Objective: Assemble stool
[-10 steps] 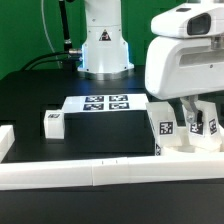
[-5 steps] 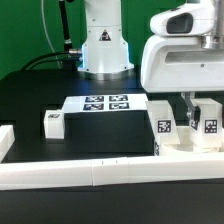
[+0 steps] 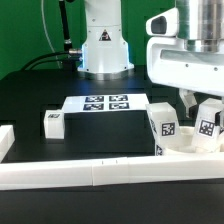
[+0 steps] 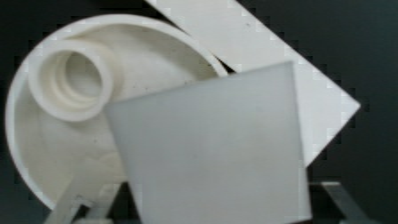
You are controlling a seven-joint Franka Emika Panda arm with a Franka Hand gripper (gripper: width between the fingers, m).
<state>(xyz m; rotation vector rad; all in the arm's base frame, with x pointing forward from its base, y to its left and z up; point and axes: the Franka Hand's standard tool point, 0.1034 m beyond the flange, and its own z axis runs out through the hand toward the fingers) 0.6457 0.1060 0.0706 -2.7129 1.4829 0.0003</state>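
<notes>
My gripper (image 3: pixel 203 113) is at the exterior view's right, shut on a white leg block (image 3: pixel 208 128) with a black-and-white tag, held slightly tilted over the round white seat (image 3: pixel 186 151). A second leg block (image 3: pixel 163 125) stands upright by the seat's left side. A third leg block (image 3: pixel 54 122) lies on the black table at the left. In the wrist view the held block (image 4: pixel 214 140) fills the space between my fingers (image 4: pixel 71 205), and the seat (image 4: pixel 71 90) with its round socket lies behind it.
The marker board (image 3: pixel 107 103) lies in the middle of the black table. White border rails (image 3: pixel 90 175) run along the front edge and the left side (image 3: pixel 6 140). The robot base (image 3: pixel 103 45) stands at the back.
My gripper has shifted slightly with the leg block, which is now tilted. The leg block by the seat's left side has turned slightly; the one at the far left has not moved.
</notes>
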